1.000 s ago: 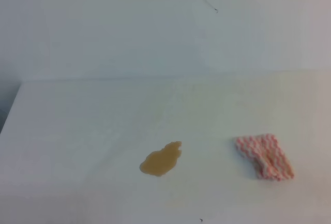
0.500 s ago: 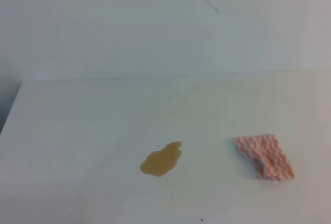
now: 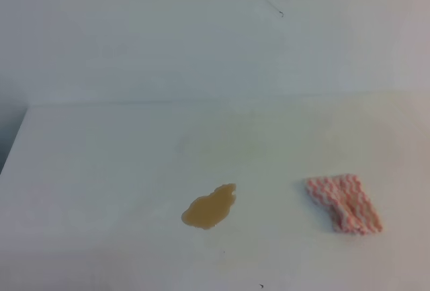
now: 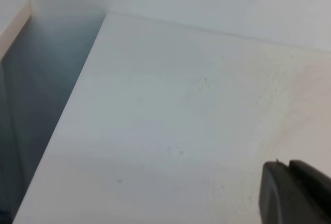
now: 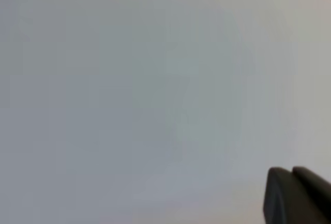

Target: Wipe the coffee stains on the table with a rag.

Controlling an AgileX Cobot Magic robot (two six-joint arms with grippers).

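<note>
In the exterior high view a tan-brown coffee stain (image 3: 209, 207) lies on the white table (image 3: 101, 170), front of centre. The pink-and-white zigzag rag (image 3: 344, 202) lies flat to its right, about a rag's width away. Neither gripper shows in that view. In the left wrist view the left gripper (image 4: 287, 165) is a dark tip at the bottom right corner, its two fingers pressed together, above bare tabletop (image 4: 170, 115) near the table's left edge. In the right wrist view the right gripper (image 5: 290, 171) shows the same way, fingers together, against a blank pale surface. Both hold nothing.
A pale wall (image 3: 201, 29) rises behind the table's back edge. The table's left edge (image 4: 62, 125) drops to a dark gap in the left wrist view. A tiny dark speck (image 3: 261, 285) lies near the table's front.
</note>
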